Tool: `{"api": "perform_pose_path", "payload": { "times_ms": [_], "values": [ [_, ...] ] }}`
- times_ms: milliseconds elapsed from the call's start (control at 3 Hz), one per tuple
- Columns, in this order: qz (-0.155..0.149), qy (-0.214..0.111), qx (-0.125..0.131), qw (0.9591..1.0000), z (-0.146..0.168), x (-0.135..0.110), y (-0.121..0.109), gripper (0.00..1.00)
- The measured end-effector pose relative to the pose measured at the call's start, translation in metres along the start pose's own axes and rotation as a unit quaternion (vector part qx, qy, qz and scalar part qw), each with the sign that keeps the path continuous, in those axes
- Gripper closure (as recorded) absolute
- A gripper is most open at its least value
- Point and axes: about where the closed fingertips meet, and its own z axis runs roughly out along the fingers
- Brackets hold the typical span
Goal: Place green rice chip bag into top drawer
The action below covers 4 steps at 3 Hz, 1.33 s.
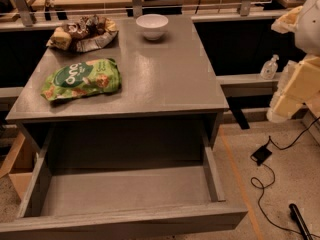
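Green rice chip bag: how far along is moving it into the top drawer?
Done: the top drawer stands open. In hand: nothing; the gripper is open at the right edge. Left: the green rice chip bag lies on the grey table, to be grasped and placed inside.
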Motion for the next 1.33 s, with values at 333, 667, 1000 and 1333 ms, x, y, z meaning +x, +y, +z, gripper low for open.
{"api": "perform_pose_path", "payload": {
  "times_ms": [333, 667, 1000, 1333],
  "values": [
    [-0.015, -0.059, -0.012, 0.9981, 0.016, -0.034, -0.021, 0.0],
    [-0.027, -0.14, -0.039, 0.989, 0.051, -0.101, -0.055, 0.0],
    [-0.032, -0.181, -0.06, 0.9811, 0.071, -0.145, -0.074, 0.0],
    [-0.032, -0.181, -0.06, 0.9811, 0.071, -0.145, -0.074, 0.0]
  ]
}}
